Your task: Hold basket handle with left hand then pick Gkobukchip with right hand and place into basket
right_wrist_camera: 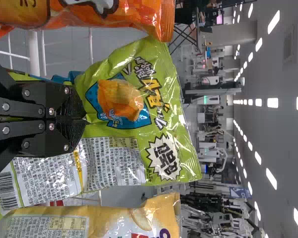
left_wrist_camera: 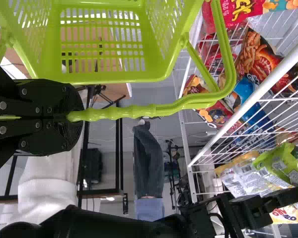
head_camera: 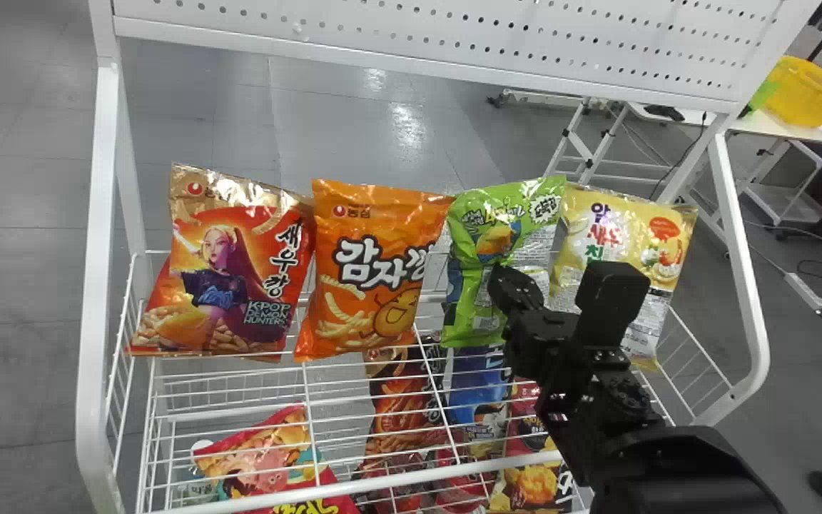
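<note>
The left tool (left_wrist_camera: 72, 116) is closed on the basket handle (left_wrist_camera: 126, 112). The right tool (right_wrist_camera: 82, 119) pinches Gkobukchip (head_camera: 468, 307), on the rack (head_camera: 95, 285) between orange bag (head_camera: 364, 275) at nine o'clock and yellow bag (head_camera: 650, 239) at three. Picking seems the present step; next needs careful lifting, then carrying toward the basket (left_wrist_camera: 114, 77)

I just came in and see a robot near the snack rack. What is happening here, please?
The robot's left gripper is closed on the handle of a light-green plastic basket. Its right gripper appears to pinch a green plastic snack bag. That bag is upright at the white wire rack, between an orange bag and a pale-yellow bag, not yet in the basket.
</note>
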